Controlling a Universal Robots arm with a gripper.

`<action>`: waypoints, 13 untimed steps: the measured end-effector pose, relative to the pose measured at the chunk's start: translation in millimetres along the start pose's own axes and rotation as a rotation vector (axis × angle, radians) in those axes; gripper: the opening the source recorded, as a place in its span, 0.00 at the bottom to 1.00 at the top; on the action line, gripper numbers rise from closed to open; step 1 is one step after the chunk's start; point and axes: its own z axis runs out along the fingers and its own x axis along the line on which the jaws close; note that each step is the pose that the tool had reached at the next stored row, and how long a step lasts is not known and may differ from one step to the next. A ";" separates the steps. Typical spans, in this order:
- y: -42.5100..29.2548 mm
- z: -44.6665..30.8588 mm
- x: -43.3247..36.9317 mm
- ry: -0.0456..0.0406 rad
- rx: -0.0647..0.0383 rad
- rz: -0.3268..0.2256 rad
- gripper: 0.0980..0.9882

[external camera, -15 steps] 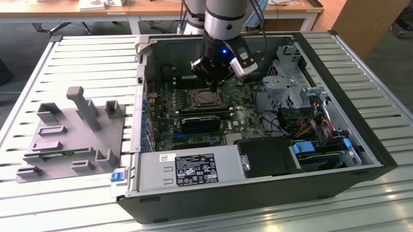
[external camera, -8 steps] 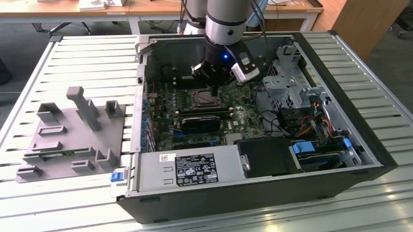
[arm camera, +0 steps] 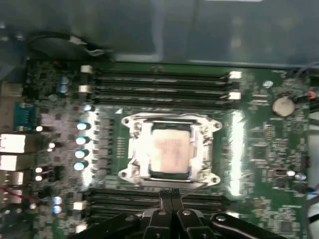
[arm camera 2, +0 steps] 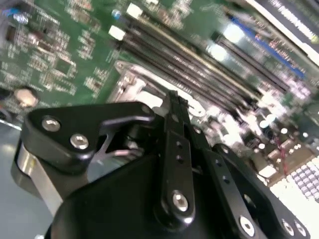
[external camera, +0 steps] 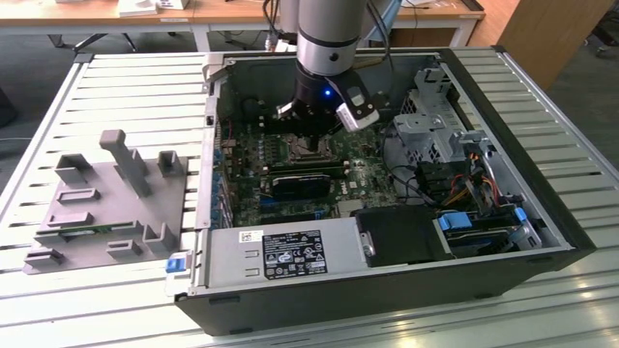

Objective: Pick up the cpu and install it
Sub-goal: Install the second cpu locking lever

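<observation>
Here, a slatted metal table (external camera: 116, 80) carries an open computer case (external camera: 387, 304) that lies on its side. On the exterior view's left of the case a grey plastic fixture (external camera: 106, 203) with upright blocks rests on the table, well apart from the arm. Inside the case the green motherboard (arm camera: 264, 149) covers the floor, with a silver power supply (external camera: 290, 254) along the near edge and a drive cage (external camera: 435, 116) on the exterior view's right. The silver robot arm (external camera: 329, 36) reaches down into the case from above. Long dark memory slots (arm camera: 159, 84) run on both sides of the socket. The metal socket frame (arm camera: 172, 149) sits in the middle of the board. The cpu (arm camera: 170, 152), with its shiny silver top, lies flat inside this frame, already seated in the socket. The gripper (arm camera: 169, 195) hangs just beside the socket frame, above the board. In both wrist views its two black fingers (arm camera 2: 174, 124) are pressed together with no gap between them, and they have hold of nothing.
</observation>
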 end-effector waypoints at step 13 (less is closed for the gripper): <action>-4.7 11.9 5.3 0.0017 -0.005 0.000 0.01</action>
